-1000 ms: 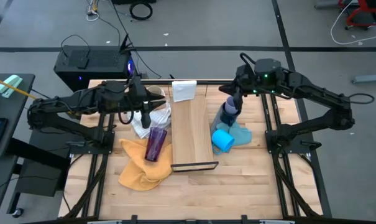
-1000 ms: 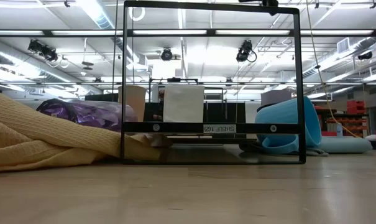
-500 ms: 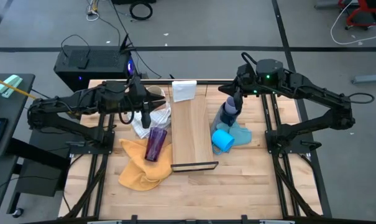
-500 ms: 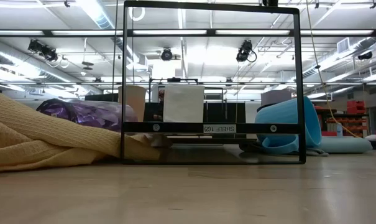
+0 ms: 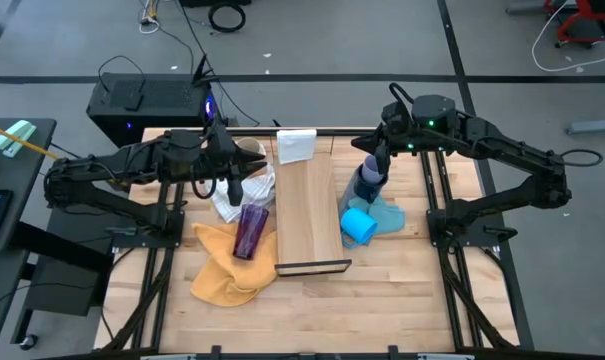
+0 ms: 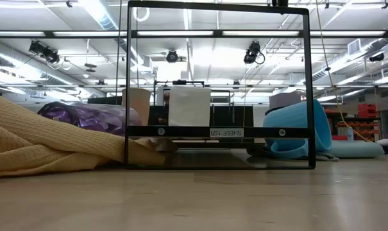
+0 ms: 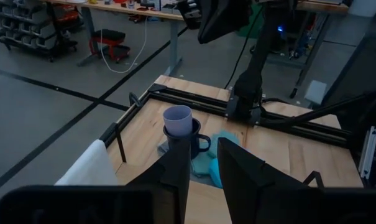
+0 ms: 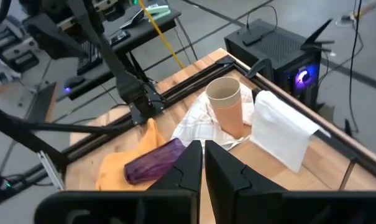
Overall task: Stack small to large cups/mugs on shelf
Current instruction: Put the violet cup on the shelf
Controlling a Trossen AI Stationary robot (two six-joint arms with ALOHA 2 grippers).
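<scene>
Purple tumbler (image 5: 251, 230) on side left of shelf (image 5: 308, 210); lavender cup (image 7: 178, 119) nested in navy mug (image 7: 197, 140).

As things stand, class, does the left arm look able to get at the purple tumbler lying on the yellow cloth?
Probably yes. The left gripper hovers just behind the purple tumbler, which lies on its side on the yellow cloth with nothing over it.

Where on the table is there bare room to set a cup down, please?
The shelf plank is bare along its length, between the white cloth and its black frame. The tabletop's near strip is also free. Left is crowded with yellow cloth and purple tumbler; right holds the blue mug.
</scene>
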